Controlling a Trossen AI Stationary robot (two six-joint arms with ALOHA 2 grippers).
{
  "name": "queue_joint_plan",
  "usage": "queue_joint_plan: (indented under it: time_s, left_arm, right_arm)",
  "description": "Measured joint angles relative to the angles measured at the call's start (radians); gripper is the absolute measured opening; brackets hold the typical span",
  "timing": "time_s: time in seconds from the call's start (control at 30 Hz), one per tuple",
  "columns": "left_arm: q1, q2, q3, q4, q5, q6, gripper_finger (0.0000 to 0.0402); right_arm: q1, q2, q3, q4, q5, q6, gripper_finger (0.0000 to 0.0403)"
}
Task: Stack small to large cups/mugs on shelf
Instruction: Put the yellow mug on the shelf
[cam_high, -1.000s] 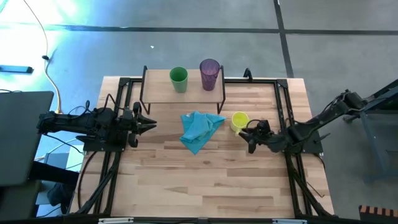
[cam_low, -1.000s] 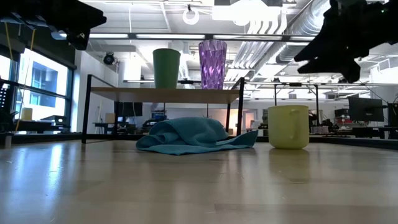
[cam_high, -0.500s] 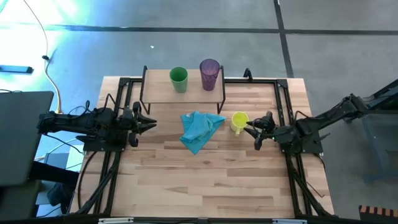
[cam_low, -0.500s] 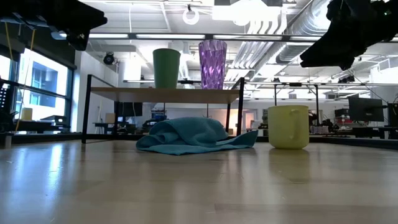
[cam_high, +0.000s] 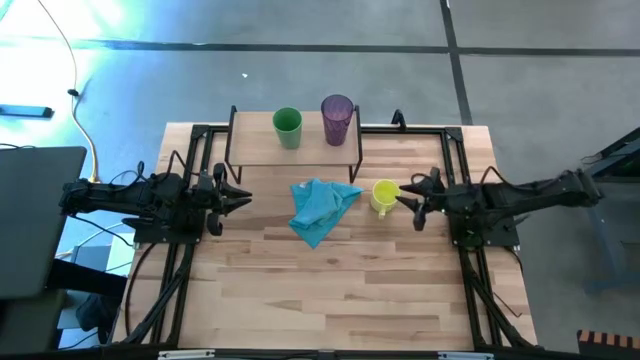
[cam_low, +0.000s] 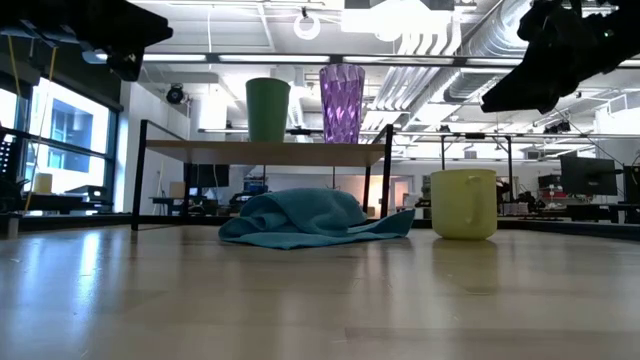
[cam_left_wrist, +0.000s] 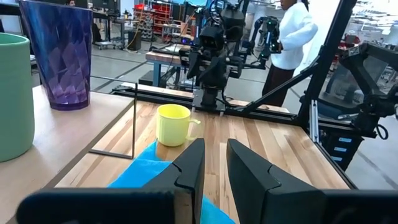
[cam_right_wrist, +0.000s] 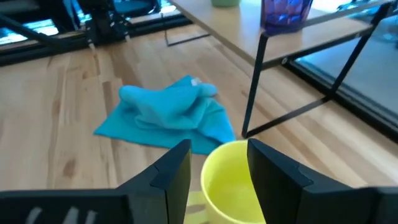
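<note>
Here the right tool hangs just beside the short yellow mug with a handle, fingers partly open and empty, the rim showing between them in its wrist view. The mug stands on the slatted wooden desk, close to the crumpled light blue cloth. The green handleless cup and the ribbed translucent purple tumbler already stand on the low light-wood shelf on black legs. To grip well, I'd lower the fingers astride the wall opposite the handle, close gently, then lift clear of the shelf's post. The left tool waits at the desk's left edge, fingers nearly together, holding nothing.
</note>
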Motion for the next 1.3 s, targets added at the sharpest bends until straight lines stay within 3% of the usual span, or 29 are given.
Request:
queue_joint_plan:
  time_s: [0.3,0.6,0.77,0.97,1.1,1.3]
  left_arm:
    - [0.0,0.0,0.0,0.016,-0.026,0.002,0.0058]
    - [0.0,0.0,0.0,0.02,-0.026,0.002,0.0058]
    - [0.0,0.0,0.0,0.02,-0.026,0.001,0.0058]
    - [0.0,0.0,0.0,0.02,-0.026,-0.002,0.0058]
    - [0.0,0.0,0.0,0.02,-0.026,-0.002,0.0058]
    - [0.0,0.0,0.0,0.019,-0.026,-0.002,0.0058]
  right_arm:
    - [-0.19,-0.014,0.0,-0.049,-0.229,-0.052,0.0149]
    - [-0.342,0.018,0.04,-0.057,-0.346,-0.117,0.0149]
    - [-0.381,0.137,0.159,-0.104,-0.365,-0.18,0.0149]
    - [-0.433,0.332,0.358,-0.281,-0.372,-0.287,0.0149]
    - [-0.481,0.468,0.476,-0.427,-0.451,-0.344,0.0149]
    - [-0.523,0.642,0.554,-0.519,-0.472,-0.429,0.0149]
